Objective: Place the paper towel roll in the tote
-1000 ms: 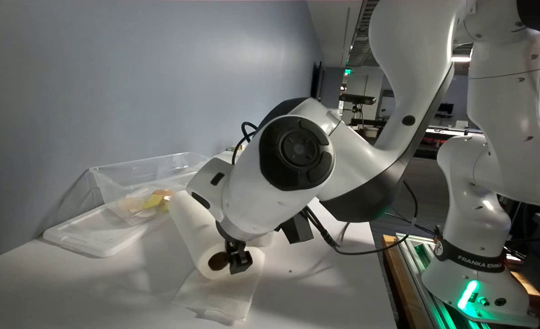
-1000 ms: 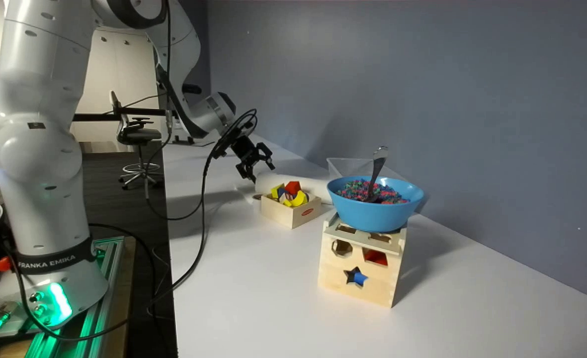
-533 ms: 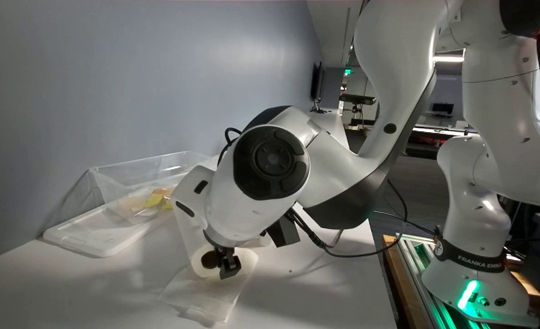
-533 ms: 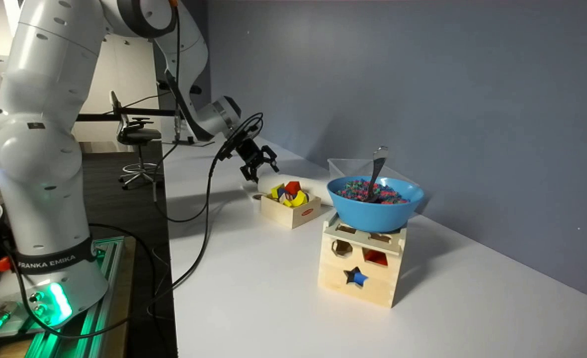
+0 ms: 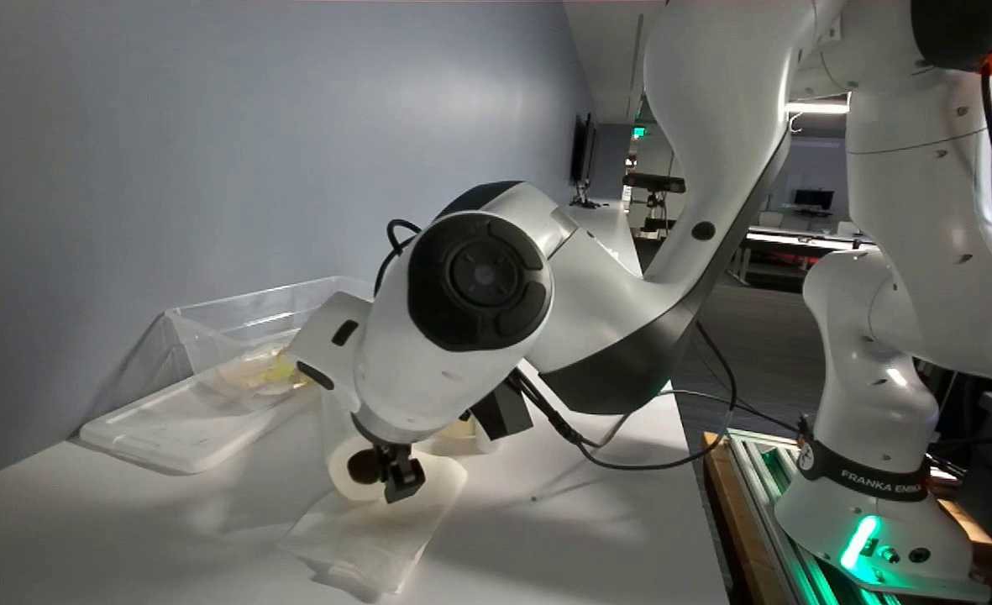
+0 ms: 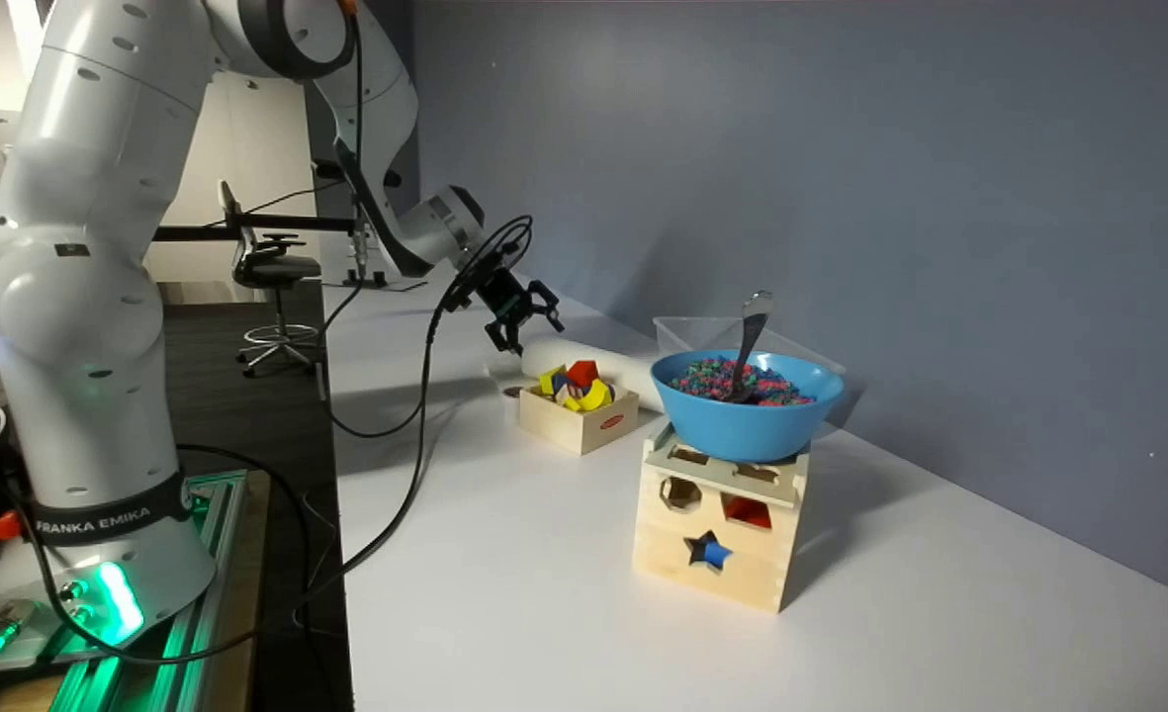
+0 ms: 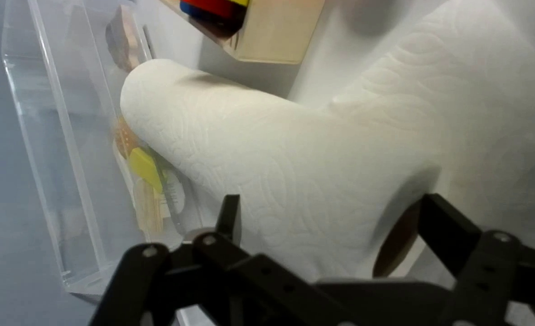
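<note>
In an exterior view, a pale wooden shape box (image 6: pixel 707 514) stands on the table (image 6: pixel 485 593) at near right, a star among the holes cut in it. On top rests a blue bowl (image 6: pixel 742 425) of pink, blue and green bits (image 6: pixel 773 388), a spoon (image 6: pixel 750 341) leaning in them. Farther off, to the left, a small open wooden tray (image 6: pixel 564 427) holds red, yellow and blue blocks (image 6: pixel 584 374). At far left, beyond the table's edge, an office chair (image 6: pixel 279 269) stands. A grey wall (image 6: pixel 890 218) rises along the right.
</note>
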Available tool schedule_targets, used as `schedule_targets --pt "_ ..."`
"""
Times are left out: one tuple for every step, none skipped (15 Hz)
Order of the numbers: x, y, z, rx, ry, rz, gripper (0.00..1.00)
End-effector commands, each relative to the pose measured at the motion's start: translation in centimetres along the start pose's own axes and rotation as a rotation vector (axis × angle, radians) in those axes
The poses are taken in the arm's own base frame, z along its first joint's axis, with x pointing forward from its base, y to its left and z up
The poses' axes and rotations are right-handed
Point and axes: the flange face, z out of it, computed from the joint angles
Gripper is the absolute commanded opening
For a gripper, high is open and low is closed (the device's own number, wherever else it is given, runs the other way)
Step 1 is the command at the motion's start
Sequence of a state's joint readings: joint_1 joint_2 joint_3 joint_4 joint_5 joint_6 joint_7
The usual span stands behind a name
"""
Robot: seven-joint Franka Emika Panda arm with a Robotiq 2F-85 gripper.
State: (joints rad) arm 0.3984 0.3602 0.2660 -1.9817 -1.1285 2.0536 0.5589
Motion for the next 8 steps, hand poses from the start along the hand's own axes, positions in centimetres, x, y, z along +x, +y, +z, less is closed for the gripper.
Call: schedule_targets --pt "1.56 0.28 0.40 0.003 0.031 -0.054 1.00" --pt "1.76 0.26 0.38 0.010 0.036 -0.060 1.00" --pt "1.94 0.26 0.42 0.028 0.038 -0.059 1.00" --pt "2.07 0.12 0.43 0.069 0.042 -0.056 1.00" --pt "2.22 0.00 0.49 0.084 0.035 -0.054 1.00" --pt "2.35 -0.11 0.38 0.081 0.038 -0.048 1.00" --pt "2.51 -0.08 0.30 0.064 0.045 -0.039 1.00" --pt "2.55 0.00 0.20 0.046 0.035 -0.028 1.00"
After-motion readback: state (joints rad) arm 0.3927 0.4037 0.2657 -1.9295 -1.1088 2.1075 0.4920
